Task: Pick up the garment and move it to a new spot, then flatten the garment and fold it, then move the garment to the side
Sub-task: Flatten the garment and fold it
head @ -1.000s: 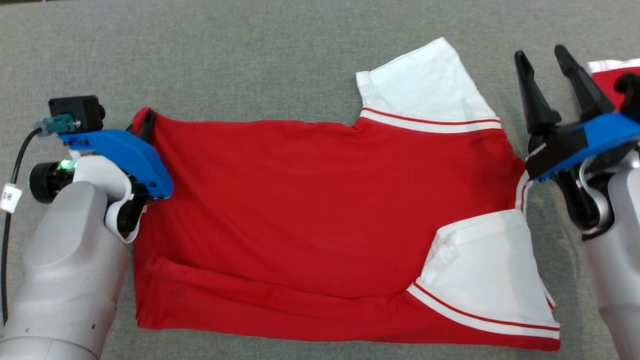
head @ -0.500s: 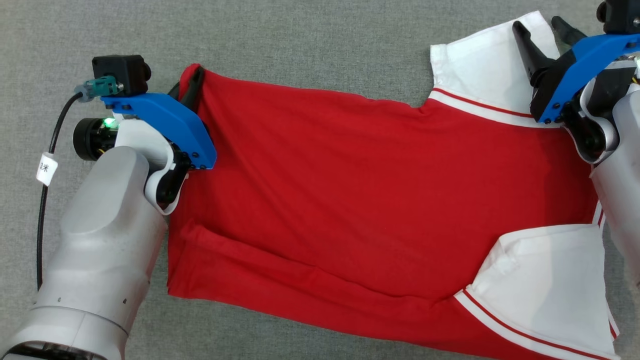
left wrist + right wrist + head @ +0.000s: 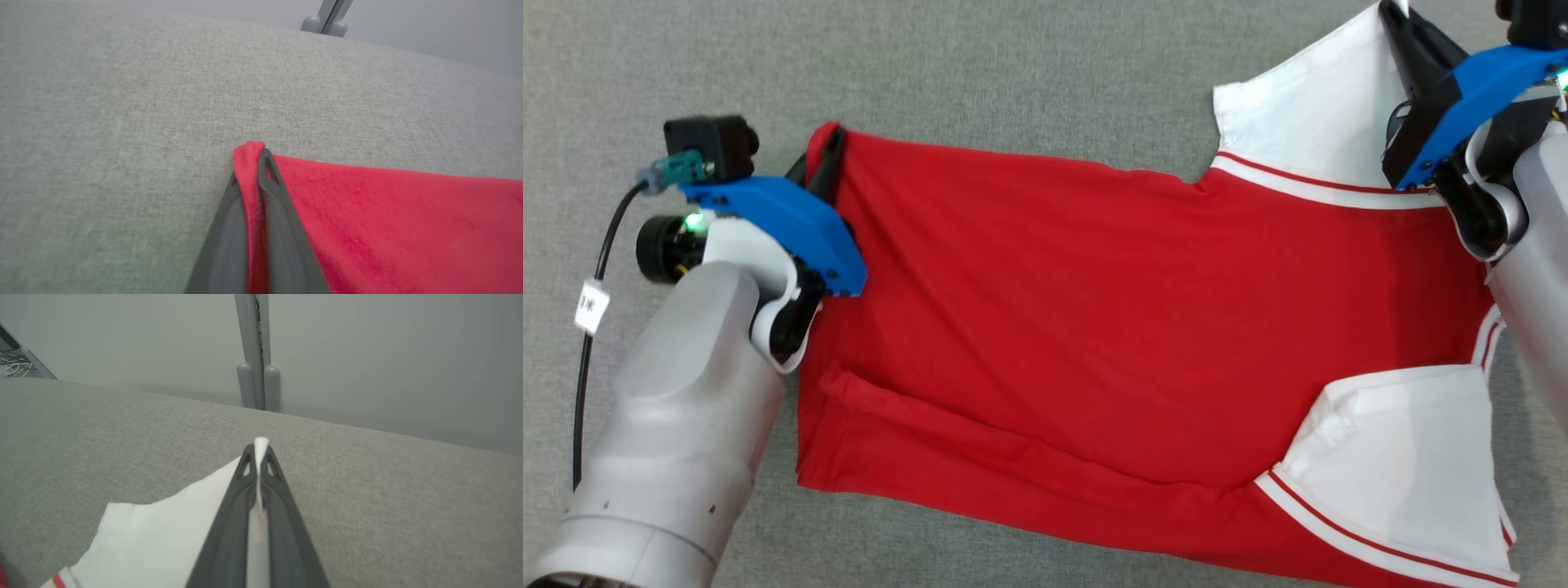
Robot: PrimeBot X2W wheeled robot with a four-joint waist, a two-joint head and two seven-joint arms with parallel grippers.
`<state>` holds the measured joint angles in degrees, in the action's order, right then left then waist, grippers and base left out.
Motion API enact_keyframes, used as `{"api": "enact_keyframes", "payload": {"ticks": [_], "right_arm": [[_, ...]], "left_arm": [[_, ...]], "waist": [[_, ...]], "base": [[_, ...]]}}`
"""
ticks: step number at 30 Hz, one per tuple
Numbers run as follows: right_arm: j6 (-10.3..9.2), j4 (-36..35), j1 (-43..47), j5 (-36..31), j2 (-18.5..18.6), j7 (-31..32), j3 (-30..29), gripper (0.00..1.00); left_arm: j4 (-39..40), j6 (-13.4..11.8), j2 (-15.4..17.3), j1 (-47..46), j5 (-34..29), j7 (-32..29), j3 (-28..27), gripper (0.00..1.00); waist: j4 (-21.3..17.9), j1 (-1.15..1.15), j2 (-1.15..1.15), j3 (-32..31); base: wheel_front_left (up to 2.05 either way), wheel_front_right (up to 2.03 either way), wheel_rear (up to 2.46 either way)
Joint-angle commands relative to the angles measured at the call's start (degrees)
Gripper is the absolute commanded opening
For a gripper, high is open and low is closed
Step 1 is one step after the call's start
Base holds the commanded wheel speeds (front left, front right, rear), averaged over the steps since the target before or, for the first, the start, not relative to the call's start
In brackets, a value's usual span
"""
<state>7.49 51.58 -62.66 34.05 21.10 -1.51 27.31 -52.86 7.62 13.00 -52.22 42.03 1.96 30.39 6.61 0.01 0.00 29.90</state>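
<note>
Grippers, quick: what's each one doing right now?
Left gripper: shut on the garment, at its red corner.
Right gripper: shut on its white sleeve.

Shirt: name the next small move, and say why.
Probably lift both far corners together: the left pincer is shut on the red hem corner, the right pincer on the white sleeve tip, and the shirt lies spread between them.

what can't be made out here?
- Head view: shirt lower right corner, cut by bottom edge.
- Head view: shirt's left edge, partly under left arm.
- Head view: collar, mostly behind right arm.
- Head view: far sleeve right edge, behind right tool.
</note>
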Motion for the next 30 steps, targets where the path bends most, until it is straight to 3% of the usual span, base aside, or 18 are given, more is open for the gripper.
{"api": "enact_keyframes", "payload": {"ticks": [1, 10, 18, 23, 30], "right_arm": [[0.00, -0.94, 1.25, 0.69, 0.93, -1.75, 0.47, 0.00], [0.00, -12.21, 10.22, 4.85, 5.74, -11.75, 1.41, 0.00], [0.00, -26.27, 27.94, 5.14, 7.87, -13.03, -2.19, 0.00], [0.00, -34.28, 41.73, 4.40, 6.49, -12.40, -7.32, 0.00], [0.00, -42.73, 57.78, 2.31, 0.68, -9.94, -15.39, 0.00]], "left_arm": [[-0.50, -0.27, 0.92, 1.62, 0.55, 0.53, 0.14, 0.00], [3.92, -0.29, 4.42, 5.47, 0.49, 5.87, 0.53, 0.00], [14.22, -3.89, 7.64, 15.95, 0.98, 8.73, -0.30, 0.00], [22.73, -7.33, 9.62, 24.71, 2.22, 7.73, -0.72, 0.00], [34.16, -12.43, 13.02, 34.56, 3.48, 6.10, -1.80, 0.00]], "waist": [[-0.67, -0.01, 0.00, -1.10], [-2.87, -0.01, 0.00, -7.68], [-5.12, -0.01, 0.00, -12.29], [-5.75, -0.01, 0.00, -13.81], [-6.25, -0.01, 0.00, -15.01]], "base": [[0.00, 0.00, 0.00], [0.00, 0.00, 0.00], [0.00, 0.00, 0.00], [0.00, 0.00, 0.00], [0.00, 0.00, 0.00]]}}
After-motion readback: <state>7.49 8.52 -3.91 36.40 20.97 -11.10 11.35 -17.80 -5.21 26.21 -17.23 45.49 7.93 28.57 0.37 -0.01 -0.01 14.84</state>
